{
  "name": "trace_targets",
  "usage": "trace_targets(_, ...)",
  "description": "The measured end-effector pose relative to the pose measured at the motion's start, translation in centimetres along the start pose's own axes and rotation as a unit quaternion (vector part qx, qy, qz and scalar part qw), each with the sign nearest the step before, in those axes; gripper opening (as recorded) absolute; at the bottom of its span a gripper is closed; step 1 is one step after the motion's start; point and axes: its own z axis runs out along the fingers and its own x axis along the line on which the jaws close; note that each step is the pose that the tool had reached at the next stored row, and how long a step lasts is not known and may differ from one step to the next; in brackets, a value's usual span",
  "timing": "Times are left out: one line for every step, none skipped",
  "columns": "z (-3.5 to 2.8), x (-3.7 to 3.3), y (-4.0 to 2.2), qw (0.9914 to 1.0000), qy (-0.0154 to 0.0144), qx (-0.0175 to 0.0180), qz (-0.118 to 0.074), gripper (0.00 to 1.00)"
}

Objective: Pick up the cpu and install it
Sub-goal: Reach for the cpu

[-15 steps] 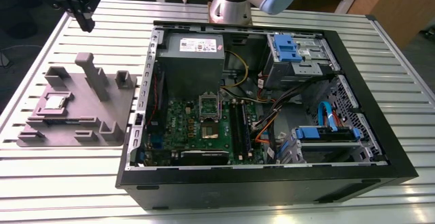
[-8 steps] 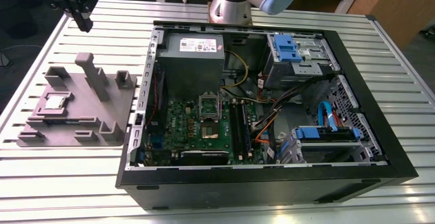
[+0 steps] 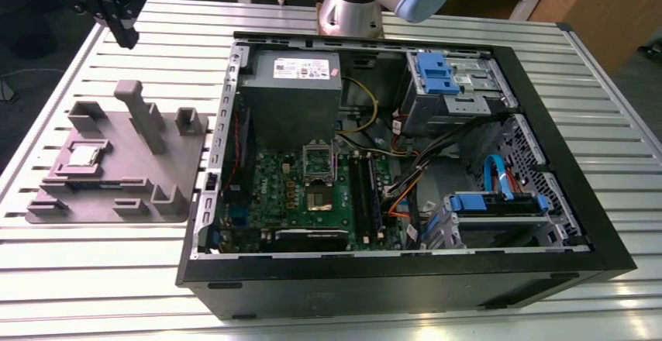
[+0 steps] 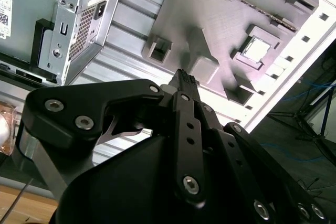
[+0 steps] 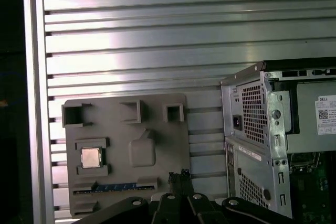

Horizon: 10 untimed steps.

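The cpu (image 3: 83,155) is a small silvery square chip lying flat in a recess of the grey plastic plate (image 3: 124,194), on the exterior view's left. It also shows in both wrist views as the cpu (image 5: 91,157) (image 4: 258,50). My black gripper (image 3: 127,40) hangs high above the table beyond the plate's far edge, well apart from the chip. Its fingers (image 4: 184,80) meet at the tips with nothing between them, and the gripper (image 5: 180,176) sits beside the plate's edge. The green motherboard (image 3: 310,194) lies inside the open computer case (image 3: 579,225).
The plate carries several upright blocks, the tallest a post (image 3: 139,112) near its middle. A big grey metal box with a white label (image 3: 290,77) fills the case's far corner. Cables and blue drive brackets (image 3: 497,201) crowd the case's right half. The slatted metal table (image 3: 104,279) surrounds everything.
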Motion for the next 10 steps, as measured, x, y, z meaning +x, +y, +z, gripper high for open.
trace_targets(0.0, 0.02, 0.0, 1.0, 0.0, 0.0, 0.0, 0.1)
trace_targets(0.0, 0.03, 0.0, 1.0, 0.0, 0.0, 0.0, 0.1)
trace_targets(0.0, 0.03, 0.0, 1.0, 0.0, 0.0, 0.0, 0.1)
trace_targets(0.0, 0.03, 0.0, 1.0, 0.0, 0.0, 0.0, 0.1)
trace_targets(0.0, 0.03, 0.0, 1.0, 0.0, 0.0, 0.0, 0.1)
trace_targets(0.0, 0.04, 0.0, 1.0, 0.0, 0.0, 0.0, 0.1)
trace_targets(0.0, 0.05, -0.01, 1.0, 0.0, 0.0, 0.0, 0.1)
trace_targets(0.0, 0.06, -0.01, 1.0, 0.0, 0.0, 0.0, 0.1)
trace_targets(0.0, 0.09, -0.01, 1.0, 0.0, 0.0, 0.0, 0.1)
trace_targets(-0.01, 0.13, -0.01, 1.0, 0.0, 0.0, 0.0, 0.1)
